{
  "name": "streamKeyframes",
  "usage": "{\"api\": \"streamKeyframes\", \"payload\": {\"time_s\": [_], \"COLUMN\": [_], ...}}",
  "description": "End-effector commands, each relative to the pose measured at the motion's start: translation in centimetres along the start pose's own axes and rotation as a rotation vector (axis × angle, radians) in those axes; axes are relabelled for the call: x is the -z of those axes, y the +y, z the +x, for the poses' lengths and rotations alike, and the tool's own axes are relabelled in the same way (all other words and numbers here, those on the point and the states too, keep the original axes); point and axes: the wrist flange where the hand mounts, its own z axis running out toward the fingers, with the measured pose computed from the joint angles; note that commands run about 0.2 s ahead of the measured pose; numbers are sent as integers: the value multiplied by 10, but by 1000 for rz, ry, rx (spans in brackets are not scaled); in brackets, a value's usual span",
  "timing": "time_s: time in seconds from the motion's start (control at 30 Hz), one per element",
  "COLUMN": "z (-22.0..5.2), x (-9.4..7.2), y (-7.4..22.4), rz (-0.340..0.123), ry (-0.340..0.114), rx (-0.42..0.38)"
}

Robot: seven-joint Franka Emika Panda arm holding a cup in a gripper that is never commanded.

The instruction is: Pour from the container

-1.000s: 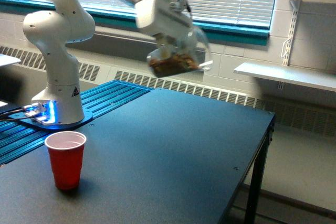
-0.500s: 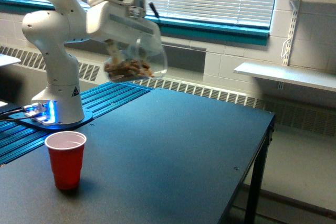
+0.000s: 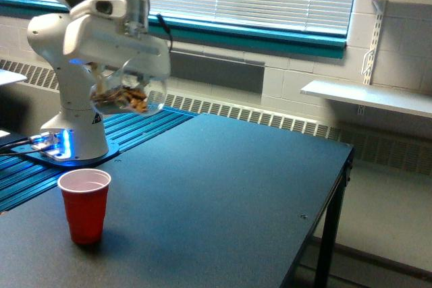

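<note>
The claw (image 3: 120, 72) is gripping the clear jar (image 3: 128, 94), which is hanging tilted above and beside the red cup (image 3: 84, 205). If it is tipping before being centred, brown pieces could spill onto the table (image 3: 223, 193).

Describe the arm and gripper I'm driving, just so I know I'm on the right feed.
The arm is glossy white with rounded joint housings and a dark cap at the top joint. Its base glows blue and carries a small triangular warning sticker. The gripper has a boxy white body with a black cable behind it. The fingers can't be made out.
</note>
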Motion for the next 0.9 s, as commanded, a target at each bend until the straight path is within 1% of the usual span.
{"api": "streamKeyframes", "payload": {"time_s": [0.03, 0.2, 0.47, 0.7, 0.9], "z": [-16, -27, -45, -66, -75], "x": [-5, -8, -11, -18, -21], "y": [28, 47, 74, 92, 101], "rz": [-22, -50, -82, -114, -144], "ry": [-21, -37, -62, -99, -119], "rx": [-42, -43, -48, -62, -62]}}
